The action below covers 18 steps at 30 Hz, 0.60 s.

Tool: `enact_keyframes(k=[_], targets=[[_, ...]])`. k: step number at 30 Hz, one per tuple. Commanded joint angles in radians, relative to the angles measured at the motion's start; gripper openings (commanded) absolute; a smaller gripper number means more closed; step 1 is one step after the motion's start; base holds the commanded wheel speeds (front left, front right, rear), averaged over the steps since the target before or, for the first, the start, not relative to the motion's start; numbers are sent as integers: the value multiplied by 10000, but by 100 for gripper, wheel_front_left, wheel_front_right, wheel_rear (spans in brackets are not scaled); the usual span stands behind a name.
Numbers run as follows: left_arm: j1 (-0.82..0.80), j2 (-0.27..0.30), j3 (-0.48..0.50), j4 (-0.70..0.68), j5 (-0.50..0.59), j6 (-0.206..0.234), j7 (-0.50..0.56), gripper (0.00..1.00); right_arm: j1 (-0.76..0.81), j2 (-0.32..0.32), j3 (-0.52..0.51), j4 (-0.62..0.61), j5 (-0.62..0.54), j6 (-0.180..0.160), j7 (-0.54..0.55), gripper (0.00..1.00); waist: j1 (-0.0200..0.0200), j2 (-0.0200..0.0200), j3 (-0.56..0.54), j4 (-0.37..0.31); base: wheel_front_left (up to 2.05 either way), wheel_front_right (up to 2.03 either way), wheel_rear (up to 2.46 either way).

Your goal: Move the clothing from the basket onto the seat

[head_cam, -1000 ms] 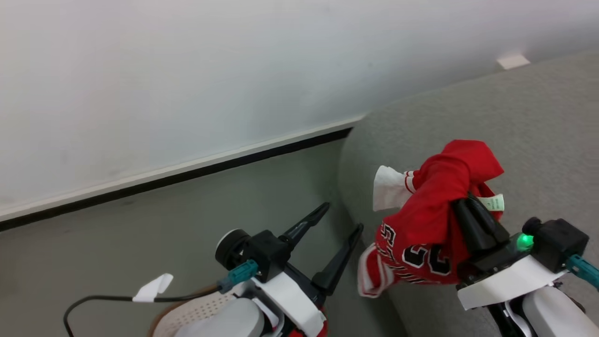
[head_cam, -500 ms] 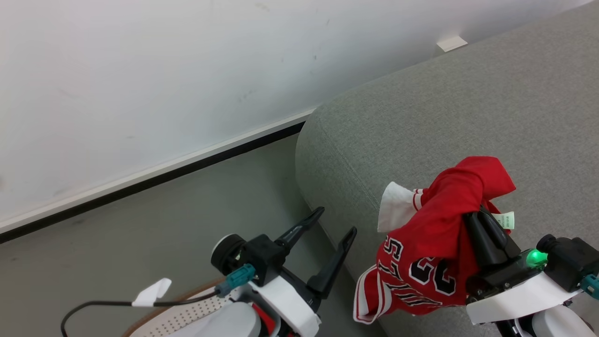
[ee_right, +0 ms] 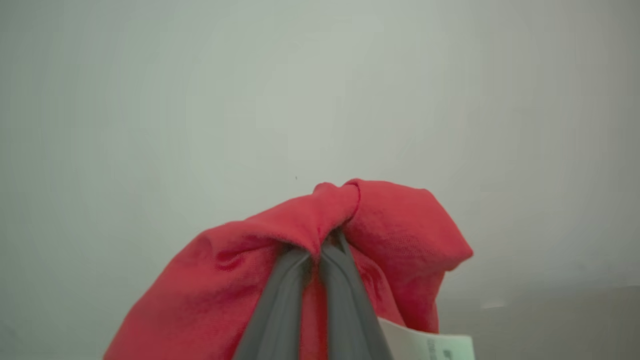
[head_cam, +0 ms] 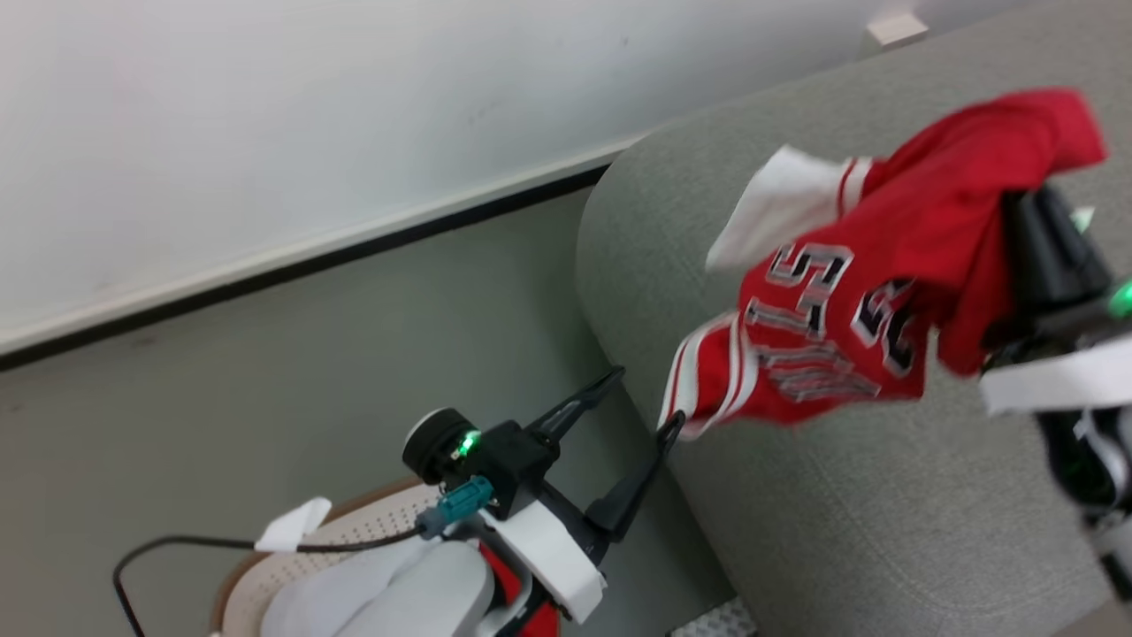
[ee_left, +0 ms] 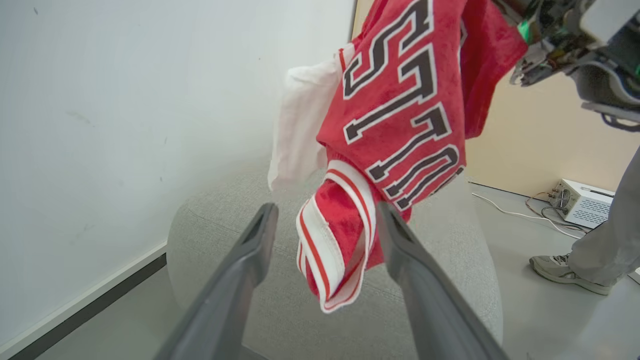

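**Limp jersey in the air over the seat — handle it as cloth, not as a load**

Your right pincer (ee_right: 322, 245) is clenched on a bunched fold of the red jersey (head_cam: 849, 310). Its fingertips are buried in the knot of cloth beside the white label (ee_right: 430, 345). The garment hangs clear above the seat (head_cam: 840, 531), near the seat's rounded end, with the lettering outward and the striped hem (ee_left: 322, 247) lowest. None of it lies on the seat yet.

Expect it to be light, soft and shapeless. It will swing with the arm, trail behind any quick move and fold wherever it lands first. It won't break and shouldn't slip from a deep pinch, but a thin single layer could pull free. A gathered bunch like the present one is the sound hold, and the doubled striped hem is the other firm place to take.

Your left pincer (head_cam: 647, 398) is released, fingers spread wide, just off the seat's edge on the floor side. In the left wrist view the hem dangles in line with those fingers; whether it touches them I cannot tell — a snag there is the likely trouble. The basket (head_cam: 363, 531) sits off the seat on that same side, under the left forearm. The red patch (head_cam: 508, 588) beside it is, I judge, the second garment.
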State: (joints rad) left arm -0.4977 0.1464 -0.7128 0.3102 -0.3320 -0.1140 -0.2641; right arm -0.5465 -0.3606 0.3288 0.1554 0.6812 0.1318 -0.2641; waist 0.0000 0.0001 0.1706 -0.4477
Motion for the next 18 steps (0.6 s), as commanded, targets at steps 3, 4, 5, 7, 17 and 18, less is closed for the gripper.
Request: enact_keyframes(k=[3,4,5,7,17,18], targets=[[-472,258,-180,74,246,-60,25,100,-1360,-537,-147,665,601,-22,-1,0,0,-1,868,608,0,0,0],[-633,282,-244,52,290,-69,66,100,-1690,-694,-233,854,779,-22,-1,0,0,-1,1106,742,0,0,0],[-785,320,-273,14,323,-75,69,100,-2034,-827,-300,1061,951,-22,2,0,0,-1,1322,858,0,0,0],[-1066,459,-257,-62,416,-90,142,100,-2756,-1087,-481,1508,1210,-22,1,0,0,-1,1800,1074,0,0,0],[-2190,416,-326,-316,617,-53,380,100,-5469,-1941,-1937,4100,923,-22,2,0,0,-1,4060,2153,0,0,0],[-2273,399,-320,-335,636,-41,377,100,-5573,-2021,-1924,4487,735,-22,5,0,0,-1,4243,2257,0,0,0]])
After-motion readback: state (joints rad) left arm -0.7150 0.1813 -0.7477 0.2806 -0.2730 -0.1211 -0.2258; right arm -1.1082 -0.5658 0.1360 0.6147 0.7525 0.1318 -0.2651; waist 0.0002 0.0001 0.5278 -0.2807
